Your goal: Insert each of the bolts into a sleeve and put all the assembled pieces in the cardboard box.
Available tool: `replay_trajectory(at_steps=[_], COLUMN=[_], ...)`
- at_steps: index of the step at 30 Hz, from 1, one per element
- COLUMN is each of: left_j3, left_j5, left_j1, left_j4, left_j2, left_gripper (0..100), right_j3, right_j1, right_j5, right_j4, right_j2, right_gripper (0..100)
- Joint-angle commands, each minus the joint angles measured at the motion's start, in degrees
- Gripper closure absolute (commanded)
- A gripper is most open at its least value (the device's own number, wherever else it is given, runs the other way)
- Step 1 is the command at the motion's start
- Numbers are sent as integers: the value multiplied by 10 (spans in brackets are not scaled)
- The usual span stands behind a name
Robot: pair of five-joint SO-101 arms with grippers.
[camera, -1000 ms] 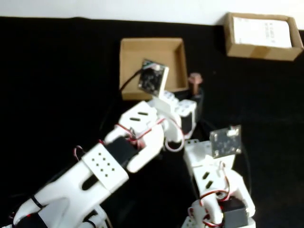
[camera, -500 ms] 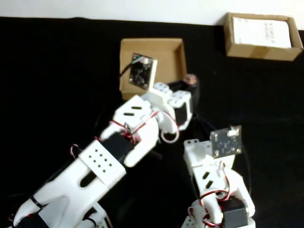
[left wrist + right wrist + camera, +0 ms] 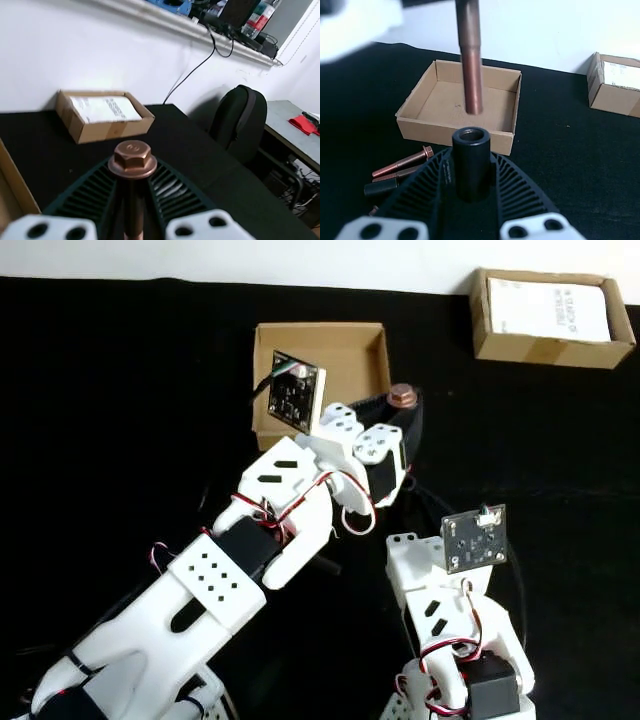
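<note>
My left gripper [image 3: 131, 200] is shut on a copper bolt [image 3: 131, 186], held head up; in the high view the bolt head [image 3: 402, 395] shows beside the open cardboard box [image 3: 330, 352]. My right gripper [image 3: 470, 176] is shut on a black sleeve [image 3: 470, 162], standing upright with its bore facing up. The bolt's shank [image 3: 471, 60] hangs a little above the sleeve's mouth, roughly in line with it and apart from it. The box [image 3: 445, 127] lies behind them, with nothing in it.
At least three loose copper bolts [image 3: 402, 164] and a black sleeve [image 3: 381, 188] lie on the black table beside the box. A second cardboard box [image 3: 548, 312] with a white sheet inside sits at the far right. A chair [image 3: 240, 125] stands beyond the table.
The left arm has swung its wrist, and the bolt has shifted slightly left and up in the high view. The right arm has stayed where it was.
</note>
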Motion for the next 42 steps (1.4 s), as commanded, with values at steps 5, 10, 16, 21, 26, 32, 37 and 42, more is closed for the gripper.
replay_trajectory(at_steps=[5,10,16,21,26,32,37,42], left_j3=[-46,-44,-44,-44,-44,-43,-43,-29], left_j5=[-9,-7,-7,-6,-6,-7,-7,-7], left_j1=[6,7,9,33,37,34,34,34], left_j4=[-16,-15,-12,20,21,24,24,24], left_j2=[27,29,28,27,27,27,27,26], left_gripper=[992,992,992,992,992,992,992,992], right_j3=[-3,-3,-3,-3,-2,-2,-3,-3], right_j1=[-3,-3,-3,-3,-3,-2,-2,0], right_j5=[-3,-3,-1,-1,0,0,1,11], right_j4=[-10,-10,-13,-13,-14,-14,-14,-36], right_j2=[0,0,0,0,0,0,0,0], right_gripper=[991,991,991,991,991,991,991,991])
